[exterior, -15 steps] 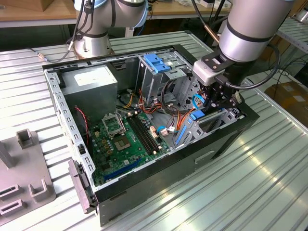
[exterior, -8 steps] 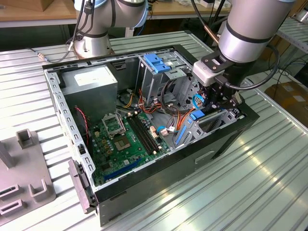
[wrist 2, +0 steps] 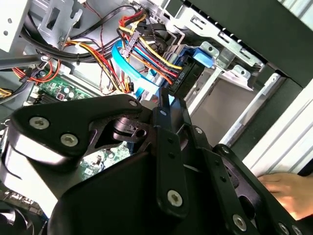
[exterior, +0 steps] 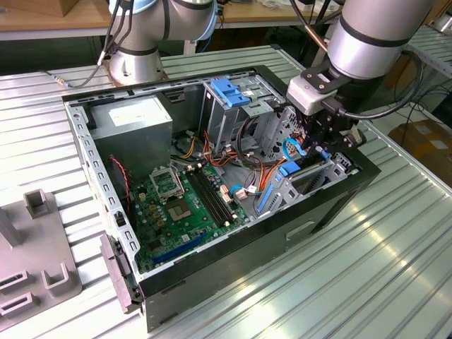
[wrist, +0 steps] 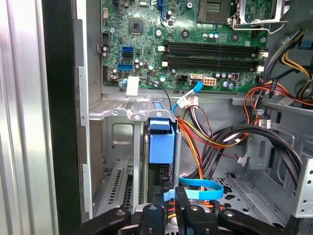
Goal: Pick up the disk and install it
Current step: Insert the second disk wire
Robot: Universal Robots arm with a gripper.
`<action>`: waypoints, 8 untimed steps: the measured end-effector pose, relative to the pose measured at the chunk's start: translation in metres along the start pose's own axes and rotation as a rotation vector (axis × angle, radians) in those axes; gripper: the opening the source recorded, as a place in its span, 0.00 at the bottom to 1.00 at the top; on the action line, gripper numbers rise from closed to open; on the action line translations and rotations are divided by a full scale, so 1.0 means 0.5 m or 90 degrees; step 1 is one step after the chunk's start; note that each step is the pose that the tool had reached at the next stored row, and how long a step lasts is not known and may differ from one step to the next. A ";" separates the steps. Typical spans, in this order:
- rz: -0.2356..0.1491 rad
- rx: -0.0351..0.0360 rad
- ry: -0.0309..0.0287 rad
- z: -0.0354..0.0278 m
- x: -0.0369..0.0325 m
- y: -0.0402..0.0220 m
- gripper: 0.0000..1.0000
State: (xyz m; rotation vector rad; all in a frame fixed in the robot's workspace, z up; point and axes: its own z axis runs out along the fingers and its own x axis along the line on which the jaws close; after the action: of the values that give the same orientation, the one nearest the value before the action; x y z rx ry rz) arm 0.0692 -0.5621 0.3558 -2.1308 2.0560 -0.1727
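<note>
The disk [wrist: 161,144] stands on edge in a narrow metal bay [wrist: 120,129] at the open computer case's end, its bright blue frame facing the first wrist view. My gripper [wrist: 173,196] is at the disk's near end, its two black fingers [wrist: 182,200] close together with a thin blue edge between them. In the exterior view the gripper [exterior: 319,150] reaches down into the case corner on that view's right, above the bay [exterior: 311,180]. In the second wrist view the gripper [wrist 2: 168,105] again pinches a blue sliver. A blue flat cable [wrist: 203,188] loops right beside the fingers.
Orange, yellow and black cables [wrist: 215,139] crowd beside the bay. The motherboard [exterior: 183,205] lies on the case floor, a grey box [exterior: 134,120] and a cage with a blue latch [exterior: 229,92] behind. A person's hand [wrist 2: 288,191] rests outside the case. A grey fixture [exterior: 35,240] sits far left.
</note>
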 end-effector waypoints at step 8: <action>0.000 0.0000 -0.0001 0.000 0.000 0.000 0.10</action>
State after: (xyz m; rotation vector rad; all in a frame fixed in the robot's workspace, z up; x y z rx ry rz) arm 0.0692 -0.5621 0.3558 -2.1307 2.0560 -0.1726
